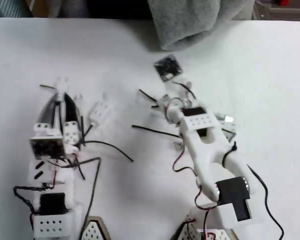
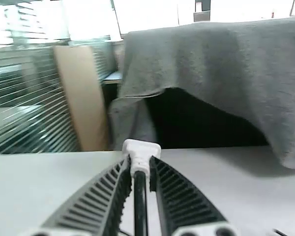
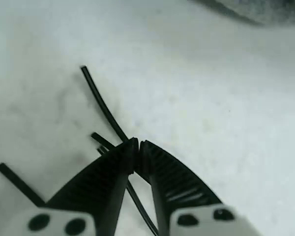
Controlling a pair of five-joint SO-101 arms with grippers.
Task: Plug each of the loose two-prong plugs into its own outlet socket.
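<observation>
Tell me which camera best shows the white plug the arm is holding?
The left wrist view: the white plug sits close up, clamped in the left gripper, its black cord running back. The high view shows it as a pale speck at that gripper's tip. The right wrist view faces other cords.

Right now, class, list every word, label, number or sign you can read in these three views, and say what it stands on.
None can be read.
The white plug in the left gripper bears no legible marking.
The black square piece by the grey cloth shows pale specks, too blurred to tell as print.
</observation>
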